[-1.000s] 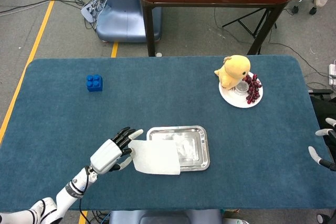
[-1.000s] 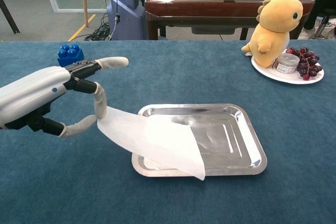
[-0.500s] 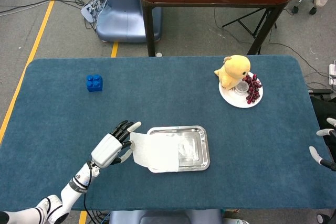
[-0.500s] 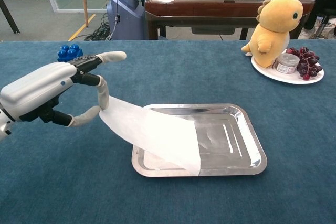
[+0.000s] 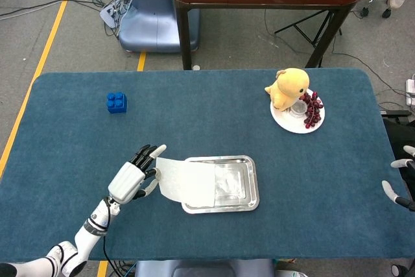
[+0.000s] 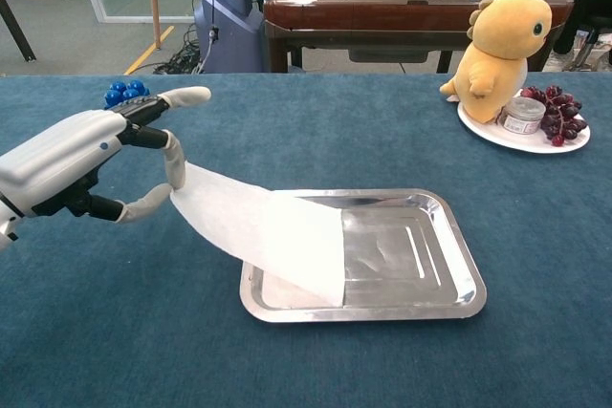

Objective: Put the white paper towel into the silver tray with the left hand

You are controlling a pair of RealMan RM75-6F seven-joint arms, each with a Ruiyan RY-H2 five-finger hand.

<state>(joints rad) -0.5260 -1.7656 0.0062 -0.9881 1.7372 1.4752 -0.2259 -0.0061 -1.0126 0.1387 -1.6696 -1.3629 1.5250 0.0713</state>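
Note:
My left hand hovers left of the silver tray and pinches one edge of the white paper towel between thumb and a finger. The towel slopes down from the hand over the tray's left rim, and its far end lies inside the tray's left half. The tray's right half shows bare metal. Only a few fingertips of my right hand show at the right edge of the head view; its state is unclear.
A blue block sits at the far left. A white plate at the far right carries a yellow plush toy, grapes and a small jar. A wooden table stands behind.
My left hand has drawn back to the left and away from me, pulling the towel with it. The towel's free end, which overhung the tray's front rim, now lies inside the tray.

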